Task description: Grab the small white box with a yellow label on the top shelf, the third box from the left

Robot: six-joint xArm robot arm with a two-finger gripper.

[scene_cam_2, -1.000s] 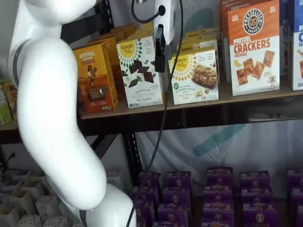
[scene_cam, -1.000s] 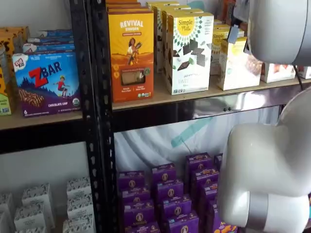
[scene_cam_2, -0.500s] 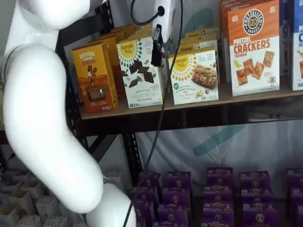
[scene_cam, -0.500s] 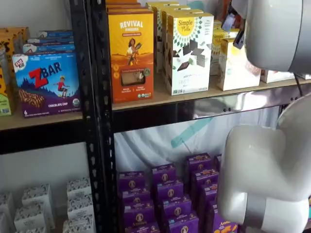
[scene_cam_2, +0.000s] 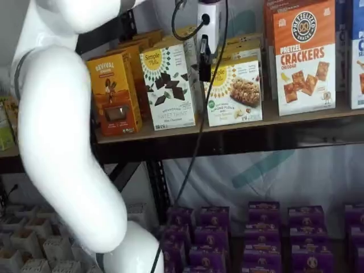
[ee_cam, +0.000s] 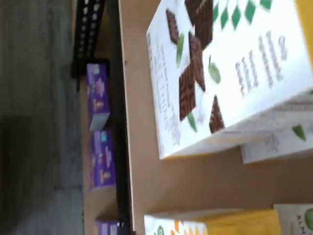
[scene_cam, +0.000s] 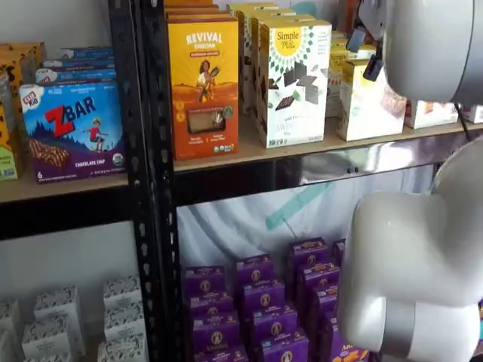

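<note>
The big white robot arm [scene_cam_2: 57, 142] stood closest to the camera and filled the left side of the frame in a shelf view. In the other shelf view [scene_cam: 415, 264] it filled the lower right corner.

Behind the arm, low down, rows of purple boxes [scene_cam_2: 261, 233] sat under the shelf.

Higher up, the gripper [scene_cam_2: 205, 57] hung from the top middle of the frame, with a black cable [scene_cam_2: 196, 131] beside it. Only one black finger showed, seen from the side. No box was in it, and its fingers stood as wide apart as they go.

The gripper hung in front of the top shelf [scene_cam_2: 227, 128], between the tall white box with chocolate pieces [scene_cam_2: 169, 85] and the small white box [scene_cam_2: 234, 91]. The small white box stood upright near the front edge of the shelf, just right of the gripper. In a shelf view it showed at the upper right [scene_cam: 366, 102], partly hidden by the arm.

The orange Revival box [scene_cam_2: 112, 94] stood to the left of the tall white box. A pretzel crackers box [scene_cam_2: 304, 57] stood at the right.

In the wrist view the picture was turned on its side. The tall white box [ee_cam: 220, 78] looked big and close on the tan shelf board [ee_cam: 146, 171].
</note>
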